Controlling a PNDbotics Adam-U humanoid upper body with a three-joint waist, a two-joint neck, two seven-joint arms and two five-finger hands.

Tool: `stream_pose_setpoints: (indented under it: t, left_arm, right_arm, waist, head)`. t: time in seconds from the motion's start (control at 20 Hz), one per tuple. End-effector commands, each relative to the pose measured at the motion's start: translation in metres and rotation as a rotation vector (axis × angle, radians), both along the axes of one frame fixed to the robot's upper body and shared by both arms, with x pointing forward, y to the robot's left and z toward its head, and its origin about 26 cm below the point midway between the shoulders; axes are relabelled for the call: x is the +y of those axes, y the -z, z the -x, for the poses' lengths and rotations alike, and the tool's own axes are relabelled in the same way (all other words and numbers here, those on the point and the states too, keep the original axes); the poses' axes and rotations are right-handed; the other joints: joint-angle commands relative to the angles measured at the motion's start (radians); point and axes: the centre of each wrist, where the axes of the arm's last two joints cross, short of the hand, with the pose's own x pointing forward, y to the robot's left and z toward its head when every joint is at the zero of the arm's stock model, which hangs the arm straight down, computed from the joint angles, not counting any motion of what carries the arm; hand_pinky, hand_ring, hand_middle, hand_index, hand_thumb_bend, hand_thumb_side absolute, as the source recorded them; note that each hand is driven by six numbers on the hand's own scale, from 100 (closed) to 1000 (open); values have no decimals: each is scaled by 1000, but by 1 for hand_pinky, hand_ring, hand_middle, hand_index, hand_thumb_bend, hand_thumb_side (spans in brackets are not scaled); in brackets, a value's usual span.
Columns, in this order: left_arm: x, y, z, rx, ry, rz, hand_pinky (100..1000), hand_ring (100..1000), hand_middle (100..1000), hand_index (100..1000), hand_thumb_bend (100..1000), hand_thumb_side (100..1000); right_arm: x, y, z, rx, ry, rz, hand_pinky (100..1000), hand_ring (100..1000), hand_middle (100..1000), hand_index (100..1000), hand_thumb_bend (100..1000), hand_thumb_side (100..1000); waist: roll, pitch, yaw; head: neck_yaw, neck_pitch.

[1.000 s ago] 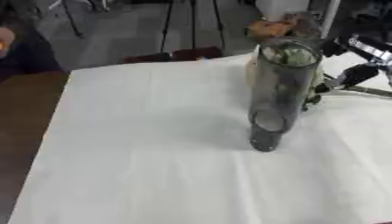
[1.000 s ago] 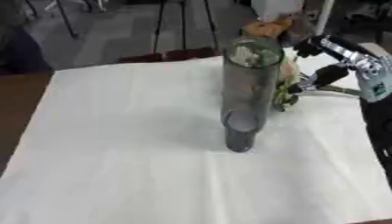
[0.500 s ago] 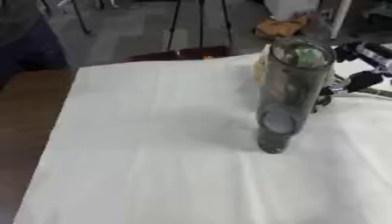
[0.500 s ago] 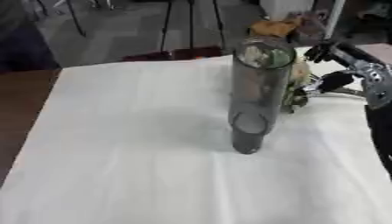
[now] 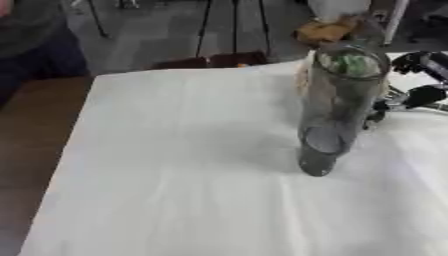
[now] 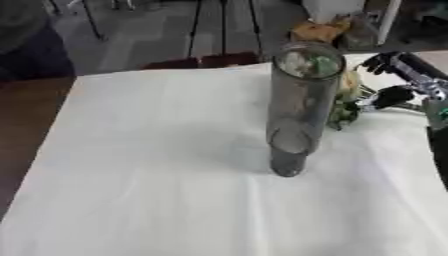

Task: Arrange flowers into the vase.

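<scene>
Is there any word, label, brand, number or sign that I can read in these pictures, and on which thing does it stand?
None can be read.
Vase: clear glass, no label or print visible.
White tablecloth: plain, no writing.
Right hand: black and silver, no marking legible.
Flowers behind the vase: no tag visible.
Things at the far edge are too blurred to show any text.

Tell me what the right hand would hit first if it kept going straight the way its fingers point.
Probably the pale flowers with green leaves lying just left of the right hand, behind the tall clear glass cylinder vase. The vase would come next, though depth is unclear.
</scene>
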Motion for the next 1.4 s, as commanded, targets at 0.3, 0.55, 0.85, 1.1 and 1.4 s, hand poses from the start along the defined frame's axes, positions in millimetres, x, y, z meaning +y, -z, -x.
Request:
stream_pose_setpoints:
  t: [0.3, 0.55, 0.85, 1.1, 1.4]
  left_arm:
    - [2, -9, 1, -26, 4, -22, 702, 672, 660, 835, 509, 966]
    - [3, -8, 1, -24, 3, -22, 702, 673, 660, 835, 509, 966]
    - [3, -7, 1, -21, 4, -19, 702, 673, 659, 835, 509, 967]
    - [3, -7, 2, -20, 4, -18, 703, 673, 659, 835, 509, 967]
    - [3, -7, 1, -21, 4, -17, 703, 673, 659, 835, 510, 967]
  right_arm:
    - [-21, -18, 11, -47, 59, 18, 832, 769, 702, 819, 867, 349]
    - [-25, -13, 14, -49, 77, 9, 834, 771, 704, 819, 826, 396]
    - [-31, -4, 17, -41, 95, -1, 834, 772, 705, 820, 788, 433]
    - [-33, 2, 19, -37, 105, -4, 835, 775, 708, 822, 744, 439]
    - [-34, 7, 20, -43, 114, -1, 837, 778, 712, 824, 642, 485]
  waist:
    - [7, 2, 0]
    - [11, 0, -2]
    - [14, 1, -6]
    - [15, 5, -4]
    - [15, 9, 1]
  head:
    - [0, -11]
    - [-25, -16]
    - [-103, -25]
    - [-140, -28]
    - [-146, -31]
